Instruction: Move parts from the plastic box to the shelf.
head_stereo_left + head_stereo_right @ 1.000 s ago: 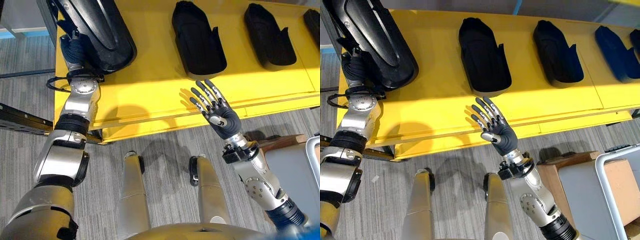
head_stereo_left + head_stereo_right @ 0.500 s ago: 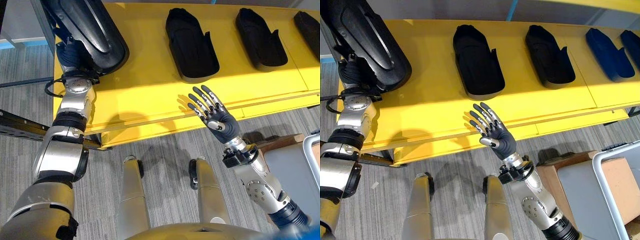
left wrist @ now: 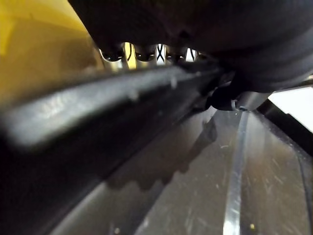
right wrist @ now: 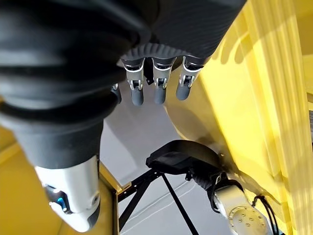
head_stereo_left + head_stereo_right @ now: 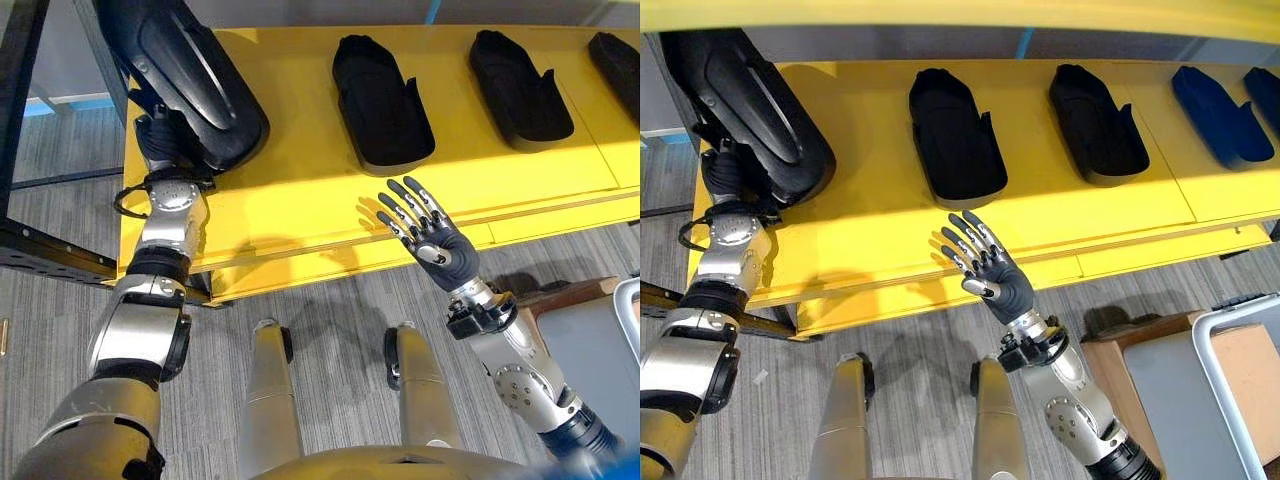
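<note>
The left hand [image 5: 158,140] – fingers hidden under the big black part [image 5: 185,75], grip unclear – has eased it further onto the shelf [image 5: 300,190], nearly placed, while the right hand [image 5: 425,225] stays open and empty near the front edge.

I see the yellow shelf [image 5: 890,235] w/ five parts in a row; three black parts [image 5: 955,135], two blue [image 5: 1220,115]; biggest [image 5: 760,110] at left end.

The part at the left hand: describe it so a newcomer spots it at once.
On the yellow shelf, go to its left end. The large glossy black moulded part there overhangs the edge above the left hand, unlike the smaller matte black parts lying flat further right.
</note>
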